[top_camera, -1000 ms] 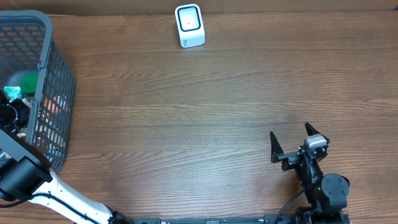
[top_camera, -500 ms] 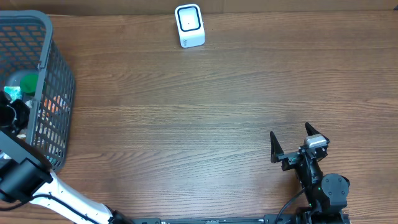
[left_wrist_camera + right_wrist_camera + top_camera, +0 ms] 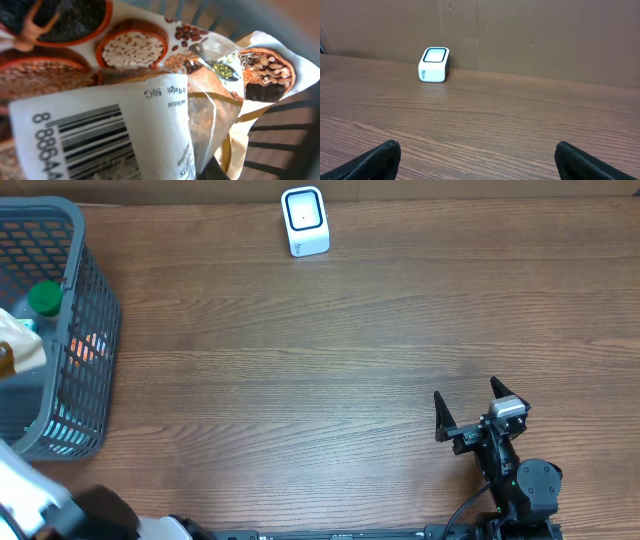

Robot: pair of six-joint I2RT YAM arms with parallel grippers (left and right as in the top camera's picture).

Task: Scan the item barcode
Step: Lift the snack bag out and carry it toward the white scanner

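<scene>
Gripping the bean packet [image 3: 150,60] above the basket [image 3: 88,330], left claw is clamped. Right claw [image 3: 466,392] gapes, well apart from it.

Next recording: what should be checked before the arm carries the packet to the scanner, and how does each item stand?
Packet gripped by left tool: ok, held over basket.
Barcode exposed: ok, on white label.
Barcode turned toward scanner: cannot tell.
Table between basket and scanner free: ok.
Right tool open, parked aside: ok.
</scene>
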